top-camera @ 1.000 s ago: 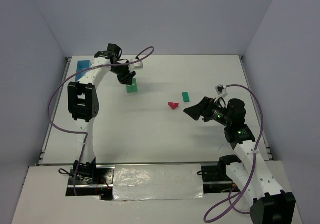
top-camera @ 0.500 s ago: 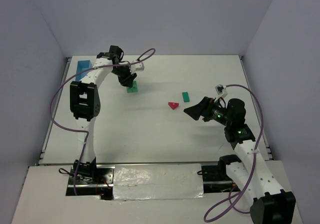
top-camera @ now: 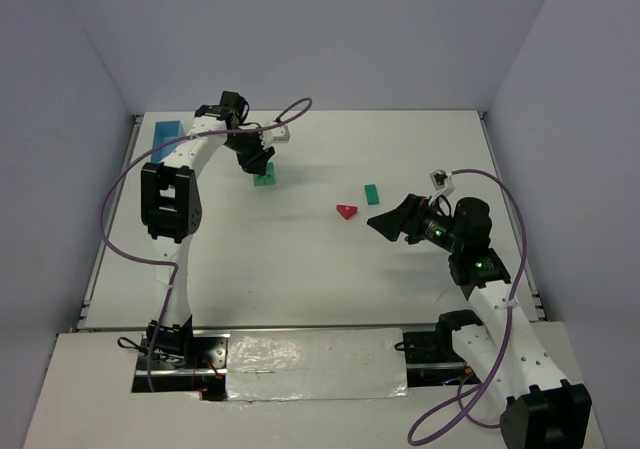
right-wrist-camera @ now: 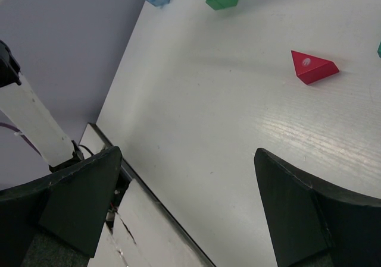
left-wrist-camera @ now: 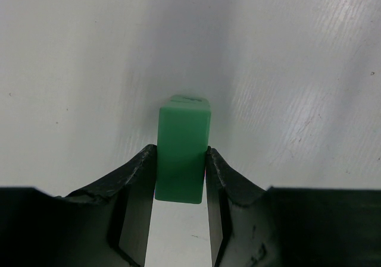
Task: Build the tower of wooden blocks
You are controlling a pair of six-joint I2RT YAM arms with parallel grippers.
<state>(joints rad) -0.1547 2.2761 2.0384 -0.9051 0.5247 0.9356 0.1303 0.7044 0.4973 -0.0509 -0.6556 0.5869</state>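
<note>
My left gripper [top-camera: 258, 159] is shut on a green block [top-camera: 265, 176] at the back left of the table. In the left wrist view both fingers press the sides of the green block [left-wrist-camera: 183, 151], which lies flat between them. A red triangular piece [top-camera: 347, 211] lies near the middle of the table, and a second green block [top-camera: 372, 194] lies just behind it to the right. My right gripper [top-camera: 385, 224] hovers open to the right of the red piece, nothing between its fingers. The right wrist view shows the red piece [right-wrist-camera: 314, 66] ahead.
A light blue box [top-camera: 165, 139] sits at the back left corner beside the left arm. Purple cables loop off both arms. The table's front edge [right-wrist-camera: 155, 189] and a taped strip lie below the right gripper [right-wrist-camera: 187, 160].
The left gripper and its green block have shifted very slightly downward. The right arm has not moved.
</note>
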